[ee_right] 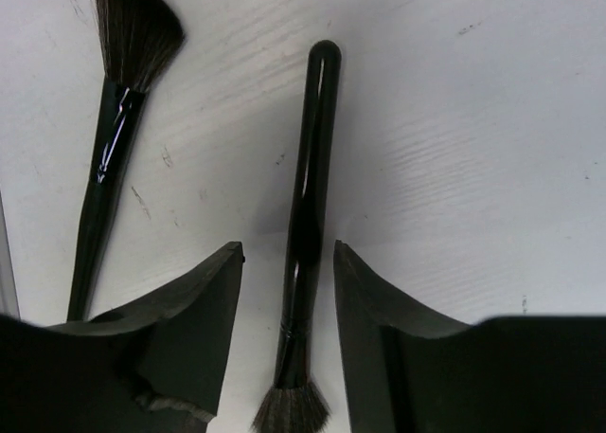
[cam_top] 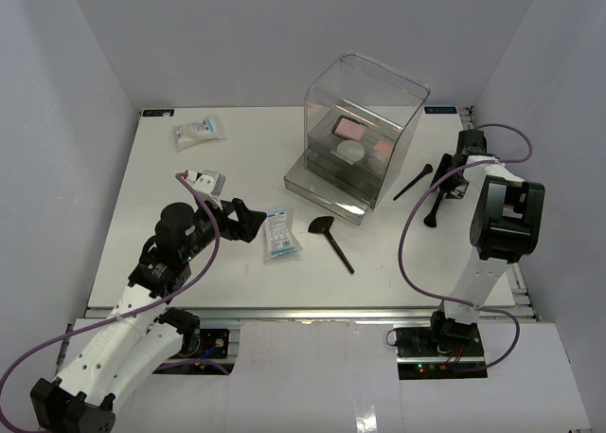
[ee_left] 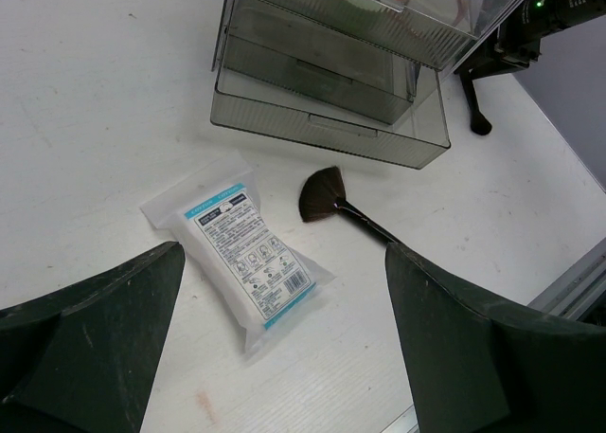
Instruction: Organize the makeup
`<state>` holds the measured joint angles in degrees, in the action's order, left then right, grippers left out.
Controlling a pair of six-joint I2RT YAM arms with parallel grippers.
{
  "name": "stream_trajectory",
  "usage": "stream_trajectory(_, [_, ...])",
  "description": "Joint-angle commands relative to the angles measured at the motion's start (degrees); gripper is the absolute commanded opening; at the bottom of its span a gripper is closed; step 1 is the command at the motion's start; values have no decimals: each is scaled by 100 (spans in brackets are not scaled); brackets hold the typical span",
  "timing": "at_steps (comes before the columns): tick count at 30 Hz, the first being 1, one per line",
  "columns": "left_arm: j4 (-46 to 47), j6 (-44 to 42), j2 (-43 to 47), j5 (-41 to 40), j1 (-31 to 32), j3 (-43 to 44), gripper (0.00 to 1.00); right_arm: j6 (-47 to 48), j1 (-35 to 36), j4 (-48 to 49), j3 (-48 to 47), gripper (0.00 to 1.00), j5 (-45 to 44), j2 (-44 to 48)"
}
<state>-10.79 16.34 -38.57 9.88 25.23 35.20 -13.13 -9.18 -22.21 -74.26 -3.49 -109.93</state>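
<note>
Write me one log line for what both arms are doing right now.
left gripper: open, near packet | right gripper: open, fingers either side of black brush handle | brush lying on table

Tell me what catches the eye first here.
The tall clear box with grey drawers stands out at the back of the table, a pink palette and pale compact inside. At the table's right edge, the right gripper straddles a slim black brush, jaws open. The left gripper hangs open over a white-and-blue packet, a fan brush beside it.
</note>
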Motion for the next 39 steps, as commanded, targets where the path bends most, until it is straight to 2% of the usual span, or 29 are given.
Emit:
stream_trajectory(1, [-8,-25,-5,20,-27,10,98,33,83,-203,-392,37,-307,-194])
stream_trajectory(4, [-2,-25,-18,57,-27,13,98,56,83,-251,-476,31,-274,-248])
stream_trajectory(10, [-11,-25,33,31,-27,13,98,154,118,-434,-573,38,-275,-319])
stream_trajectory(13, [-16,-25,25,36,-27,17,98,275,166,-542,-676,37,-319,-396])
stream_trajectory(24, [-29,-24,33,23,-28,13,98,497,180,-744,-791,12,150,-382])
stream_trajectory(27, [-15,-17,42,33,-27,-1,98,717,180,-562,-538,9,388,120])
stream_trajectory(31, [-3,-17,16,98,-27,4,98,1537,180,-177,158,8,1146,1454])
stream_trajectory(35, [6,-17,1,113,-36,-2,98,2991,177,-135,1107,8,2914,2948])
stream_trajectory(39, [-8,-23,34,46,-36,2,98,4486,198,-247,1677,8,4390,4028])
